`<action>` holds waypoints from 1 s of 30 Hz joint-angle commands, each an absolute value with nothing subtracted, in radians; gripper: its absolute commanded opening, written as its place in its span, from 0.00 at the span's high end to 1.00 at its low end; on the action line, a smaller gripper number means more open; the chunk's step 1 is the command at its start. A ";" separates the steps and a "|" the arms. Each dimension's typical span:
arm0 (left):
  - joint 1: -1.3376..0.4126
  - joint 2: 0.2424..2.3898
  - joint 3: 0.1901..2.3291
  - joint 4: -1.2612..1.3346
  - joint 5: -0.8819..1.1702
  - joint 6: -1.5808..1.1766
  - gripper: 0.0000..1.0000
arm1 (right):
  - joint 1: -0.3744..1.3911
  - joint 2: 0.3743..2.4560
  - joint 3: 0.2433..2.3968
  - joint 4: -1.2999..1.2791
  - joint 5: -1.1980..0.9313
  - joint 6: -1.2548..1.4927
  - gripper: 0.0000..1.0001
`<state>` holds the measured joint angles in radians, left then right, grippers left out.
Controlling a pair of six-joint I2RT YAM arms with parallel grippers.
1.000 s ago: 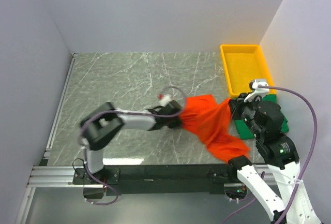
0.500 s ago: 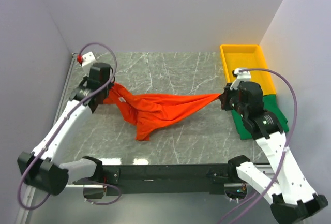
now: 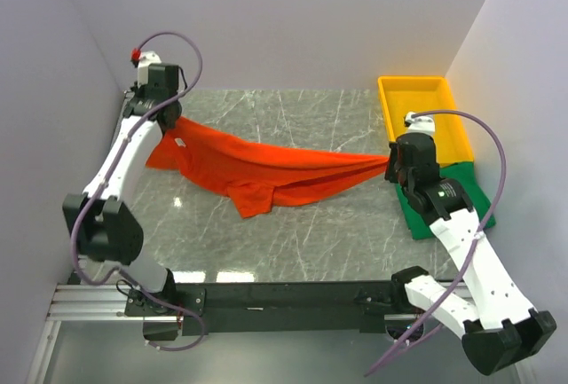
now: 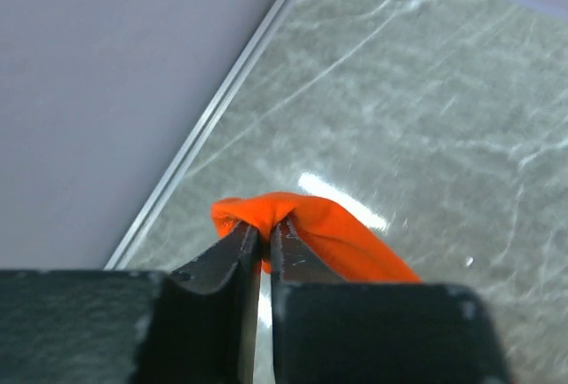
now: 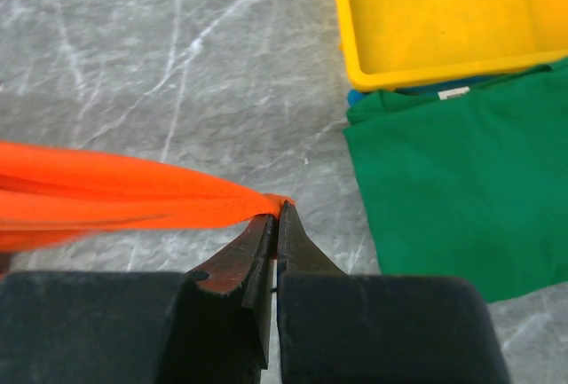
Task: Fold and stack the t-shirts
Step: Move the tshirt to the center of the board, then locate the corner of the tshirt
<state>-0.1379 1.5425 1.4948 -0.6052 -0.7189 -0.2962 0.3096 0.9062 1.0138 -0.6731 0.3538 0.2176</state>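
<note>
Holding the orange shirt (image 3: 266, 171) stretched between them in the top view, left gripper (image 3: 167, 120) and right gripper (image 3: 390, 164) likely spread it for folding. Left wrist: jaws pinch a bunched corner. Right wrist: jaws clamp the opposite end; green shirt (image 5: 461, 189) lies just right.

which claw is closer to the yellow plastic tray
Right. The right claw pinches the orange-red cloth t-shirt just beside the near-left corner of the yellow plastic tray; the left claw holds its other end, far off opposite.

A yellow tray (image 3: 417, 96) sits at the marbled grey table's (image 3: 266, 127) far right corner — pale walls (image 3: 293, 20) around
</note>
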 commanded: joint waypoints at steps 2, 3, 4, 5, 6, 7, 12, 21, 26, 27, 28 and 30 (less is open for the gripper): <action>-0.141 1.682 1.673 -0.503 -0.735 -0.210 0.82 | 0.305 0.968 1.032 -0.641 0.445 0.248 1.00; -0.143 1.696 1.687 -0.461 -0.717 -0.215 0.77 | 0.304 0.974 1.025 -0.621 0.434 0.249 1.00; -0.144 1.709 1.701 -0.434 -0.691 -0.228 0.69 | 0.307 0.983 1.023 -0.615 0.425 0.255 1.00; -0.150 1.719 1.706 -0.413 -0.639 -0.239 0.65 | 0.305 1.000 1.020 -0.609 0.413 0.262 1.00; -0.152 1.720 1.704 -0.391 -0.612 -0.251 0.59 | 0.308 1.008 1.013 -0.595 0.408 0.264 1.00; -0.162 1.718 1.695 -0.361 -0.597 -0.282 0.45 | 0.307 1.017 1.009 -0.589 0.405 0.264 1.00; -0.190 1.609 1.567 -0.368 -0.511 -0.426 0.18 | 0.307 1.051 0.970 -0.537 0.355 0.267 1.00; -0.281 1.186 0.889 -0.362 -0.336 -0.800 0.27 | 0.307 1.049 0.865 -0.447 0.239 0.281 1.00; -0.438 1.100 0.701 -0.296 -0.321 -0.971 0.35 | 0.308 1.046 0.815 -0.399 0.201 0.291 1.00; -0.455 1.104 0.657 -0.285 -0.319 -0.995 0.37 | 0.308 1.048 0.802 -0.387 0.196 0.296 1.00; -0.471 1.121 0.637 -0.247 -0.307 -1.030 0.39 | 0.308 1.046 0.798 -0.382 0.190 0.296 1.00; -0.474 1.144 0.591 -0.203 -0.292 -1.064 0.44 | 0.310 1.043 0.787 -0.379 0.181 0.298 1.00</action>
<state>-0.4671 1.1275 0.6373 -0.3191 -0.3202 -0.9360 0.3096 1.0534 0.7986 -0.4473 0.2047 0.2802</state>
